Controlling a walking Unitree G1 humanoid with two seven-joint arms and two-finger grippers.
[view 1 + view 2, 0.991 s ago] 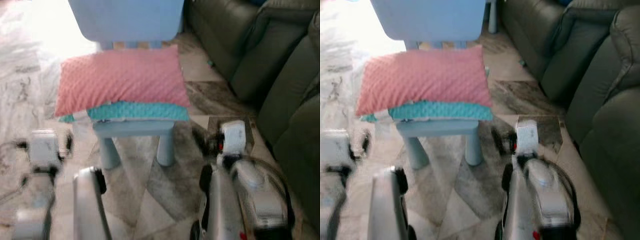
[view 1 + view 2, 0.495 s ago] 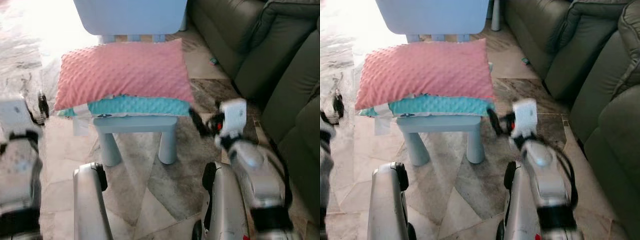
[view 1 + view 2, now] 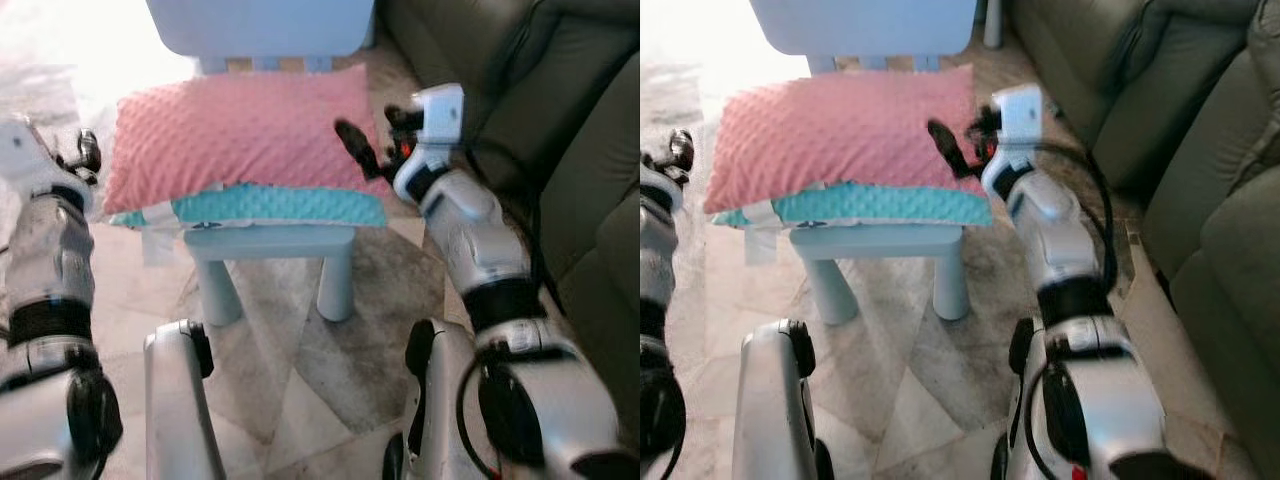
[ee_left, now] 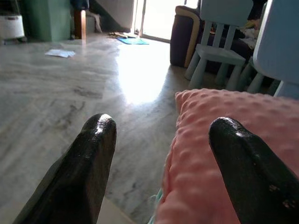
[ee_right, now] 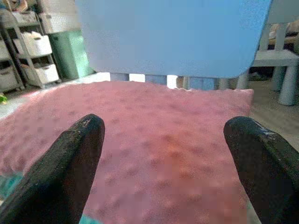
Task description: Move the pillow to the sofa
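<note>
Nearest to us, our two silver legs stand over the marble floor [image 3: 300, 400]. Just beyond them stands a small light blue chair [image 3: 270, 250], and the pillow [image 3: 235, 140] lies flat on its seat, pink dotted side up with a teal underside showing along the front edge. It overhangs the seat on both sides.

Our left gripper [image 4: 161, 158] is raised at the pillow's left end, fingers spread wide: one finger [image 4: 243, 163] sits over the pink corner, the other [image 4: 88, 158] hangs beside it over the floor. We cannot tell whether it touches the fabric.

Our right gripper [image 5: 166, 158] reaches in from the right end and hovers low over the pink top, its two black fingers [image 5: 74, 163] spread far apart with nothing between them but the pillow's surface below.

Behind the pillow rises the chair's blue backrest [image 5: 173, 32]. To our right the dark green sofa [image 3: 560, 130] runs along the floor, well apart from the pillow.
</note>
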